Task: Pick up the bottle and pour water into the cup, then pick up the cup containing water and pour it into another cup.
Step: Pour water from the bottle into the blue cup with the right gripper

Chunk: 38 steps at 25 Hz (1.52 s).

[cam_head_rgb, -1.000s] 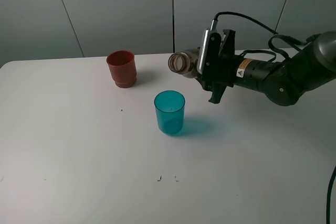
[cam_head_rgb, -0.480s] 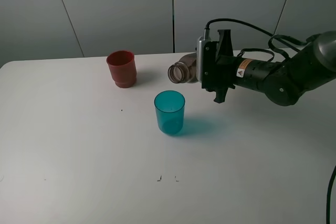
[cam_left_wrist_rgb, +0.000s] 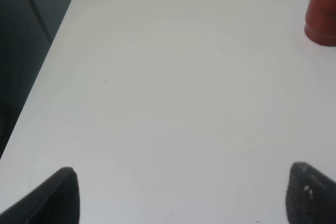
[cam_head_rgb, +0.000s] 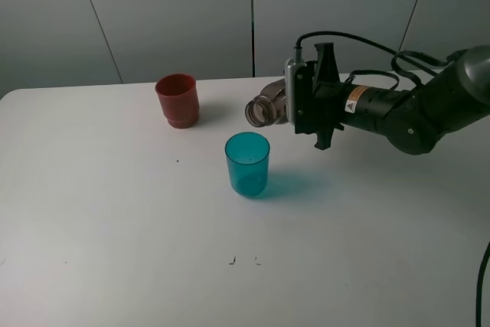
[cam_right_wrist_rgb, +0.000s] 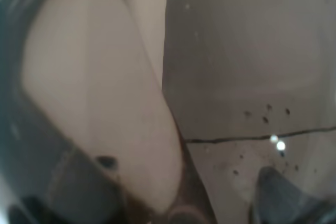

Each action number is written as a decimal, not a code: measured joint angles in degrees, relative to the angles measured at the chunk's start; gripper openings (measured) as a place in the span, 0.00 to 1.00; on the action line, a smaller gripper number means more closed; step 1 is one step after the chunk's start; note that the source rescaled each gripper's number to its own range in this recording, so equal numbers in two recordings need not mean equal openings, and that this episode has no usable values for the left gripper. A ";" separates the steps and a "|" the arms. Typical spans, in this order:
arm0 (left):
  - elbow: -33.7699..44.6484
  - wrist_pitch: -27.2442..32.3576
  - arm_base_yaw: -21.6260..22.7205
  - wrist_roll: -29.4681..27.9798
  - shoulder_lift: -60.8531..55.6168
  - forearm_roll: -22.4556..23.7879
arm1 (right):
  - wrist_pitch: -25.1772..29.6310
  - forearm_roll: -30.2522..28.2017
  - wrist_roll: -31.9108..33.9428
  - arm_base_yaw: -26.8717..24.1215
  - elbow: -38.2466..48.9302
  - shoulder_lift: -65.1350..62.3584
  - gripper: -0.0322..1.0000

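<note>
My right gripper (cam_head_rgb: 295, 105) is shut on the smoky grey-brown bottle (cam_head_rgb: 266, 107) and holds it tipped on its side, mouth pointing left and slightly down, above and to the right of the teal cup (cam_head_rgb: 247, 163). The bottle's mouth is up and right of the cup's rim, not over it. The right wrist view is filled by the bottle (cam_right_wrist_rgb: 94, 103) pressed close. The red cup (cam_head_rgb: 178, 99) stands upright at the back left; it also shows at the edge of the left wrist view (cam_left_wrist_rgb: 322, 11). My left gripper (cam_left_wrist_rgb: 178, 195) is open and empty over bare table.
The white table (cam_head_rgb: 115, 227) carries only the two cups. Small dark specks (cam_head_rgb: 243, 260) lie near the front middle. The table's left edge (cam_left_wrist_rgb: 47, 77) shows in the left wrist view. A black cable (cam_head_rgb: 481, 281) hangs at the right edge.
The right gripper has rolled further and the bottle has dropped slightly, its mouth tipping more downward toward the teal cup. The cups and left arm have not moved.
</note>
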 joint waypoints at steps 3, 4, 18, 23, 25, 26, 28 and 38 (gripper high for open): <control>0.00 0.00 0.00 0.00 0.00 0.00 | 0.00 0.00 -1.27 0.00 0.00 0.00 0.04; 0.00 0.00 0.00 0.00 0.00 0.00 | 0.00 0.00 -1.81 0.00 0.00 0.00 0.04; 0.00 0.00 0.00 0.12 0.00 0.00 | -0.29 1.27 -6.08 0.00 0.00 0.00 0.04; 0.00 0.00 0.00 0.12 0.00 0.00 | -1.63 1.78 -6.30 0.00 0.00 0.00 0.04; 0.00 0.00 0.00 0.12 0.00 0.00 | -1.63 1.78 -6.52 0.00 0.00 0.00 0.04; 0.00 0.00 0.00 0.02 0.00 0.00 | -1.63 1.78 -6.62 0.00 0.00 0.00 0.04; 0.00 0.00 0.00 0.02 0.00 0.00 | -1.66 1.86 -6.76 0.00 -0.11 0.00 0.04; 0.00 0.00 0.00 0.02 0.00 0.00 | -2.10 1.86 -7.63 0.00 -0.11 0.00 0.04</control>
